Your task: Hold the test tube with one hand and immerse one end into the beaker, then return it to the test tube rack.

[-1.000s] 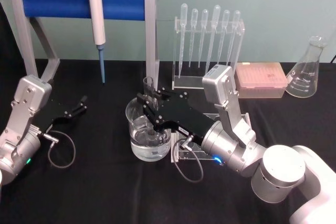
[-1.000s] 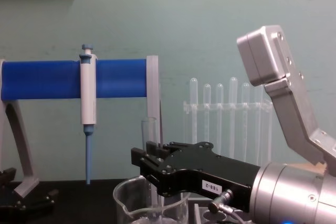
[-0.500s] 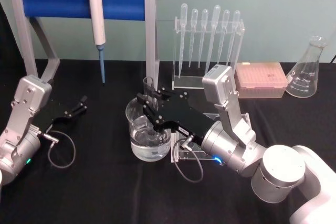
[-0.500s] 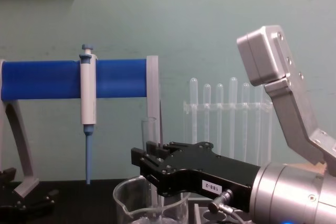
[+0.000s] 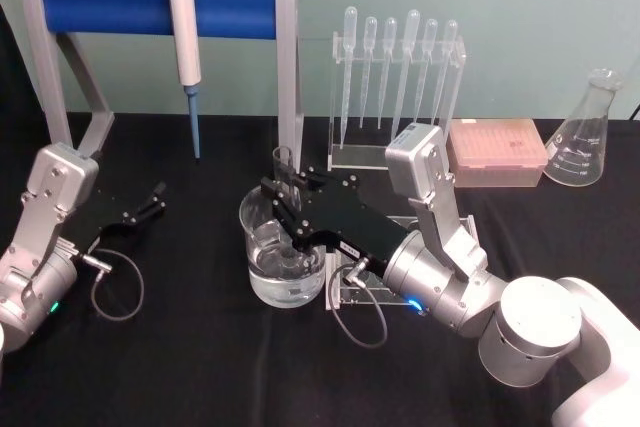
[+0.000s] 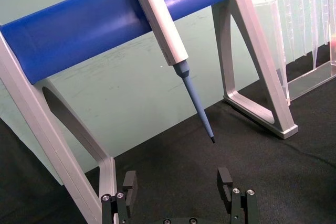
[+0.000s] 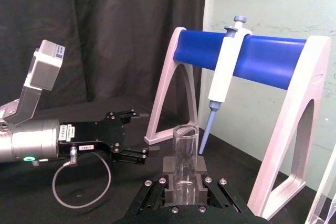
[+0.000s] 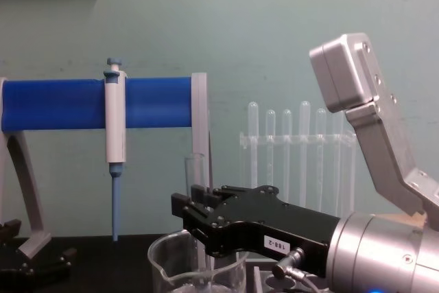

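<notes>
Test tube [image 7: 184, 150], clear glass cylinder, upright in black right end effector [image 5: 284, 205]

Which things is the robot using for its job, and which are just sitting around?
In use: clear glass test tube, wide clear glass beaker, black right gripper holding it.
Lying about: white-and-blue pipette, thin plastic pipettes, glass conical flask, pink box, idle left gripper.
</notes>
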Robot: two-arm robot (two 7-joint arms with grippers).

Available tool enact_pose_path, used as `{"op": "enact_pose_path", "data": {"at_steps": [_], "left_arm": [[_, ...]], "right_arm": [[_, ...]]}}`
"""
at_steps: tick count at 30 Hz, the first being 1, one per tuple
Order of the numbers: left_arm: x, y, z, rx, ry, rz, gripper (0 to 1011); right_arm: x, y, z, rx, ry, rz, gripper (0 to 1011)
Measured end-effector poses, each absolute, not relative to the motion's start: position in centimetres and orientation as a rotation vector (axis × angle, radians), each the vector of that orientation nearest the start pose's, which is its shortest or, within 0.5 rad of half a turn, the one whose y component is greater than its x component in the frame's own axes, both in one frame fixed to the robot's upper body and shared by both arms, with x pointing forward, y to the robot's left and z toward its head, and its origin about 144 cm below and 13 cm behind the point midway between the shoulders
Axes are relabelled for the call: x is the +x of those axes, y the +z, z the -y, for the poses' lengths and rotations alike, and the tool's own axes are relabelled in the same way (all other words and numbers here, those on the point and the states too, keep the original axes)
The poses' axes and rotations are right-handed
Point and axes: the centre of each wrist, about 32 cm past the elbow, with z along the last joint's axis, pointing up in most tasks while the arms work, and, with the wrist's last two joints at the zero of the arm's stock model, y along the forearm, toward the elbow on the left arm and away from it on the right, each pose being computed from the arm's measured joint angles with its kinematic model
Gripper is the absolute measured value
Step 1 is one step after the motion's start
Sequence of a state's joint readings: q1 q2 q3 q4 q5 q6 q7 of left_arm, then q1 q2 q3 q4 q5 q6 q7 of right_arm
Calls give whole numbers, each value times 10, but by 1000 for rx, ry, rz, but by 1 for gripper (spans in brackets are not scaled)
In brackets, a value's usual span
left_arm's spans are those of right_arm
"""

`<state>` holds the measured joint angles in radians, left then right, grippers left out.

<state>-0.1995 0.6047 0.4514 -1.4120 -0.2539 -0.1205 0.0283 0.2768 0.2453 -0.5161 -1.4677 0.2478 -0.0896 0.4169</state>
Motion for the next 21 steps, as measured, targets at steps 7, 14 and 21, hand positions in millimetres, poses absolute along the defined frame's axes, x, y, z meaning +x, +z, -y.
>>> {"op": "enact_pose_path", "data": {"at_steps": [7,14,21], "left_arm": [[489,1140,-310,304,1248,285,1000],[489,1140,-310,305,1248,285,1000],[489,1140,-310,305,1248,285,1000]], "right_arm": [[502,1172,152,17,-681,153,226],[502,1172,152,17,-681,153,226],[502,1172,152,17,-681,153,226]]}}
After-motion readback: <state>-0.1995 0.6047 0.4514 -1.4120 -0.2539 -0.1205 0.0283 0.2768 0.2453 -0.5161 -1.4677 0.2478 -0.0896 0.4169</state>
